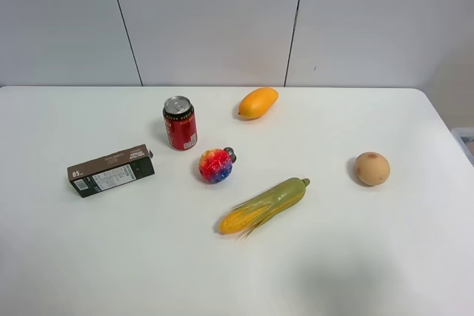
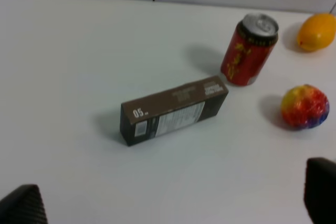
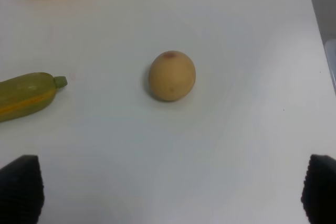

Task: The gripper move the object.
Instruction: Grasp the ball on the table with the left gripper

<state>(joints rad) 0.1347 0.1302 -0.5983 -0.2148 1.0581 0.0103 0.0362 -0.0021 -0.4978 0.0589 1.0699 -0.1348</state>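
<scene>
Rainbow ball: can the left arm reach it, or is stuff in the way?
Probably yes: the rainbow ball lies clear of the can and the box, and the left end effector is open and empty.

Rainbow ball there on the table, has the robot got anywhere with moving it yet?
Nothing looks done: the ball sits untouched near the can. Nothing is in hand either; the left gripper and right gripper are both open and empty, away from it. The whole job is left: reach, grasp, move.

The can (image 1: 180,123) is glossy metal, the box (image 1: 111,171) matt card, the ball (image 1: 215,166) bumpy
</scene>
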